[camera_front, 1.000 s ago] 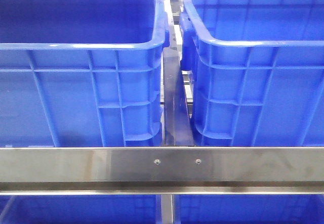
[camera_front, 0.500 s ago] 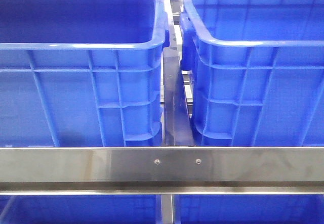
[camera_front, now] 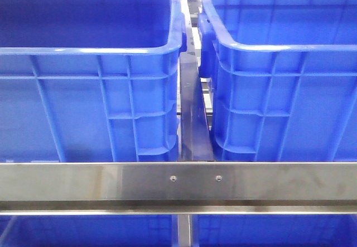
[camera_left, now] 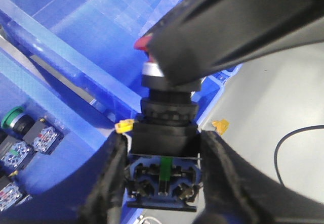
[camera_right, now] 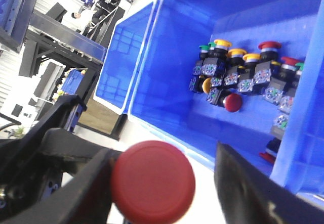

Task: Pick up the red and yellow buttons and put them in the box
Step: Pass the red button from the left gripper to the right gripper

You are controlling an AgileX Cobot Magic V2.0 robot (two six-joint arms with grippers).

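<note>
My left gripper (camera_left: 162, 183) is shut on the blue-and-black contact block of a red button (camera_left: 164, 133), held upright between both fingers. Only a sliver of its red cap (camera_left: 142, 43) shows there, because a black finger (camera_left: 228, 27) of my right gripper covers it. In the right wrist view the same red cap (camera_right: 153, 180) sits between the fingers of my right gripper (camera_right: 162, 183). One finger (camera_right: 81, 188) touches it and the other (camera_right: 248, 188) stands apart. Yellow buttons (camera_right: 221, 43) and more red ones (camera_right: 232, 102) lie in a blue crate (camera_right: 172, 82). Neither gripper shows in the front view.
Two tall blue crates (camera_front: 83, 91) (camera_front: 284, 91) stand side by side behind a steel rail (camera_front: 178, 183). A green button (camera_left: 12, 117) lies in a crate (camera_left: 66, 148) beside my left gripper. An empty blue crate (camera_right: 121, 57) adjoins the full one. A black cable (camera_left: 298, 148) lies on the grey surface.
</note>
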